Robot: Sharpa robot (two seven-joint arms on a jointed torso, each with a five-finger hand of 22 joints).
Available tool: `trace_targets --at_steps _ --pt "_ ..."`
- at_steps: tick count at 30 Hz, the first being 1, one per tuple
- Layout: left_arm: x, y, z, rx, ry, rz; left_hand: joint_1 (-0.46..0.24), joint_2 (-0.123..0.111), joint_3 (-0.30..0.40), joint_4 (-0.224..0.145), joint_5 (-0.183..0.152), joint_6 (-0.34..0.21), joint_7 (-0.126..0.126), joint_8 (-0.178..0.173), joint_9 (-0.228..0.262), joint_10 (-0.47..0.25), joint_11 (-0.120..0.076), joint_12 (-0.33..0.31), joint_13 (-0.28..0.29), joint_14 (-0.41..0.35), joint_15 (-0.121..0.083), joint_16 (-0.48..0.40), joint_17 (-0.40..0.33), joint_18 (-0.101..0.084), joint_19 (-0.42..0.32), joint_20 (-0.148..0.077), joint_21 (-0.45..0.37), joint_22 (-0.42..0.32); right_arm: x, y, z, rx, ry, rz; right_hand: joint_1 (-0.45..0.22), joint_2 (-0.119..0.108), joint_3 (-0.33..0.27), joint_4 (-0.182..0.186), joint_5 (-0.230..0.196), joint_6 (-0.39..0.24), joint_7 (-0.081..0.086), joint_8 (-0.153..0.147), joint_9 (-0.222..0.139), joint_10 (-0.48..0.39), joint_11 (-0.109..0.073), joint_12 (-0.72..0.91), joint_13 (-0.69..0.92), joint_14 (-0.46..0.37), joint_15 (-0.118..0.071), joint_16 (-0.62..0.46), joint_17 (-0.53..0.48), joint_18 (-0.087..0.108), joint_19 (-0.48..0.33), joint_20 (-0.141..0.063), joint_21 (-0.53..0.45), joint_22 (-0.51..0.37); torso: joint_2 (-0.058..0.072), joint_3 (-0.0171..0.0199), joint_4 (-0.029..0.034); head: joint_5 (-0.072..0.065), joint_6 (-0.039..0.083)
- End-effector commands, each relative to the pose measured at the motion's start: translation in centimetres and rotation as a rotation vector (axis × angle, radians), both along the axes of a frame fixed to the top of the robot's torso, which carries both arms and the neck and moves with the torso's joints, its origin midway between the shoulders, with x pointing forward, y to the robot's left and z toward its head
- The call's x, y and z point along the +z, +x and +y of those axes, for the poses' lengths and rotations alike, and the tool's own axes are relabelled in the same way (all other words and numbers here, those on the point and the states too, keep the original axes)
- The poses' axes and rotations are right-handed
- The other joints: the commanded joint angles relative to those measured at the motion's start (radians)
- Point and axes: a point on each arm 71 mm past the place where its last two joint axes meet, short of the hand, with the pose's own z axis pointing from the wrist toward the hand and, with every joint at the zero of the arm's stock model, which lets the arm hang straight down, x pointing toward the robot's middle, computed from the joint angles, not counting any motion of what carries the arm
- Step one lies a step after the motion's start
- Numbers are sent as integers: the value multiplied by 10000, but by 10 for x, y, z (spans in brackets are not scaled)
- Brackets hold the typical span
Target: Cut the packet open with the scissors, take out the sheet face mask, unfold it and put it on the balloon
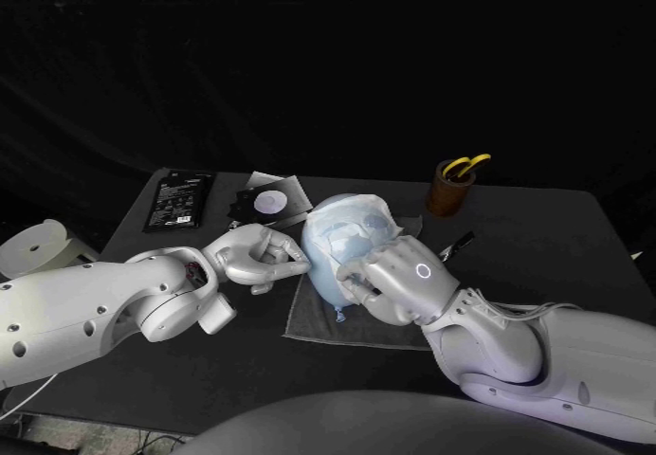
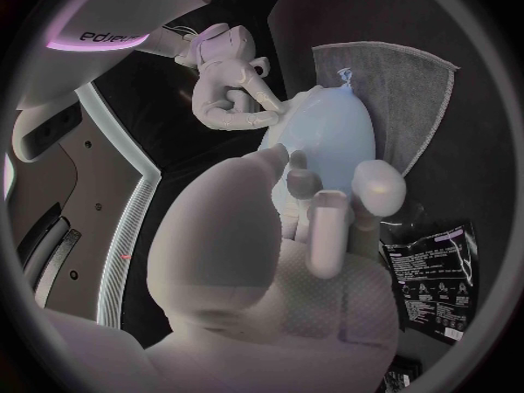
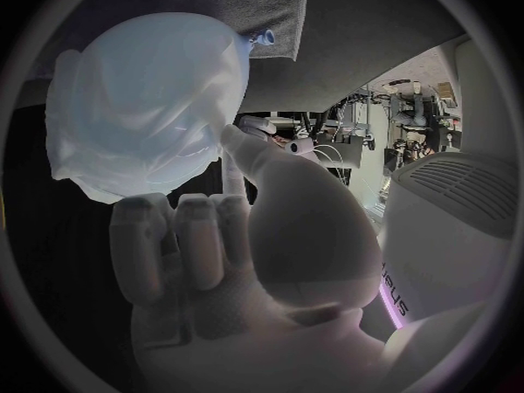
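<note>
While the balloon point(image 1: 325, 270) lies on the grey cloth point(image 1: 308, 320) at mid-table, with the sheet face mask point(image 1: 355, 216) draped over it, 2 hands flank it. The left hand point(image 1: 257, 258) is spread, fingertips touching, gripping nothing. The right hand point(image 1: 399, 277) meets the mask's edge, grip indeterminate. Behind, the scissors point(image 1: 464, 168) stand in a brown cup point(image 1: 448, 196).

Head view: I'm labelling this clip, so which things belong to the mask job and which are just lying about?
Job: balloon, sheet face mask draped on it, black packet, yellow-handled scissors, left hand and right hand at the balloon.
Lying about: grey cloth under the balloon, brown cup holding the scissors, dark card with a pale disc.
</note>
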Motion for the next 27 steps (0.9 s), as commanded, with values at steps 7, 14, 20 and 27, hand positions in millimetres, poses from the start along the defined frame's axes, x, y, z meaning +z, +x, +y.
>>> trace_targets --at_steps 7,14,20,27 --pt "0 -1 -3 -117 -212 118 22 43 -18 -36 23 26 8 -64 11 53 -12 47 14 392 -14 24 671 -73 66 3 43 27 5 1 -2 -18 243 -332 -323 229 205 315 -37 81 -182 227 103 1039 -242 36 2628 1064 -182 46 2633 -60 1049 -190 55 2632 11 -1 2 -21 1" --pt "3 -1 -3 -105 -478 -51 81 58 -7 -80 24 30 0 -81 20 -38 -19 -13 -97 358 -17 1 587 -64 32 0 12 -29 7 0 -5 16 395 -365 -454 256 428 275 -37 19 -220 462 251 1039 -284 36 2628 1064 -228 46 2633 -60 1049 -254 55 2632 -8 -3 9 -11 1" --pt "7 -1 -4 -294 -597 -770 256 31 18 -234 23 -6 41 -178 49 -702 18 -481 -918 157 14 -130 143 32 -315 20 -307 -581 9 0 -10 -66 524 -347 -569 234 593 204 -37 -66 -233 641 372 1039 -300 36 2628 1064 -246 46 2633 -60 1049 -289 55 2632 -1 -3 10 -19 1" --pt "10 -2 -7 -575 -615 -1256 372 55 70 -335 24 -31 56 -250 61 -879 28 -649 -1122 128 25 -154 122 39 -367 34 -351 -623 11 1 -17 -244 647 -320 -617 226 676 166 -37 -114 -233 721 427 1039 -303 36 2628 1064 -252 46 2633 -60 1049 -301 55 2632 17 5 -4 0 1"
